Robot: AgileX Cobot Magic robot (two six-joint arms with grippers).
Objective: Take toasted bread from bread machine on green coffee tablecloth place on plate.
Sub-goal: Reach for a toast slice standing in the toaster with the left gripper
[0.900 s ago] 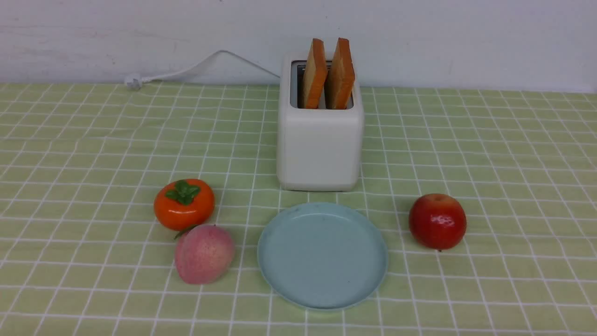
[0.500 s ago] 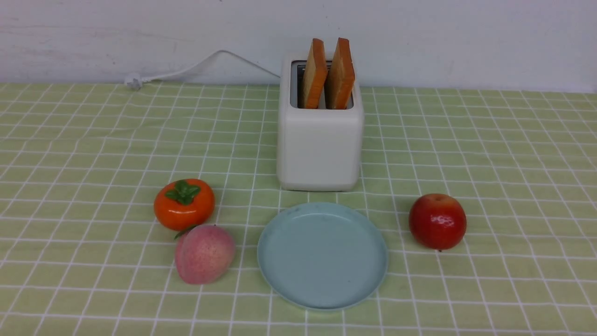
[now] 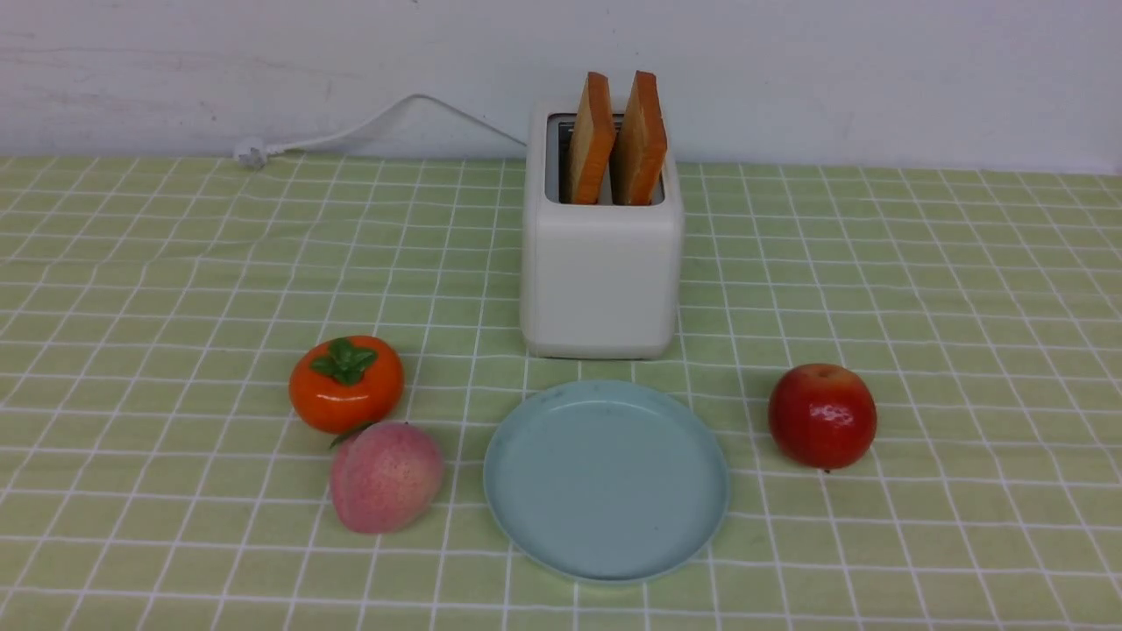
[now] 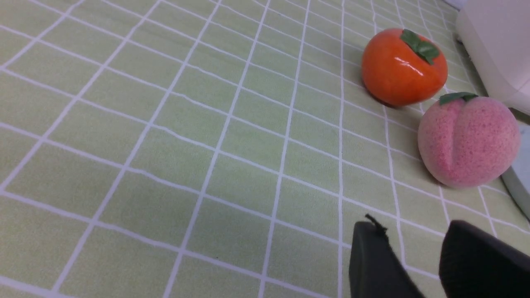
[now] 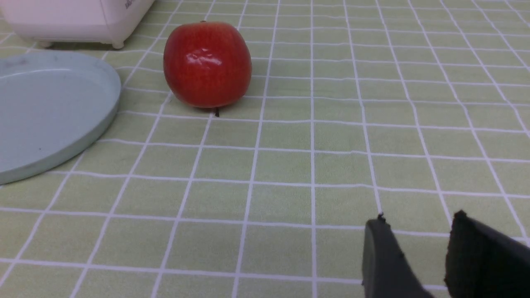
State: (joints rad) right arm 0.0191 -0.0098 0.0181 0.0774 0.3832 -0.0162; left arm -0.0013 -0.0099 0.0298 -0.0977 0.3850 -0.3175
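Three fruits flank the plate [image 3: 488,478]: persimmon [image 3: 346,386], peach [image 3: 384,478], apple [image 3: 822,416].

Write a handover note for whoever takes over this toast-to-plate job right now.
Left gripper: open, empty, over the green tablecloth near the peach.
Right gripper: open, empty, near the red apple.
Left toast slice and right toast slice stand in the slots of the toaster; the plate in front of it holds nothing.
Done: nothing yet. Left: lift both slices onto the plate.
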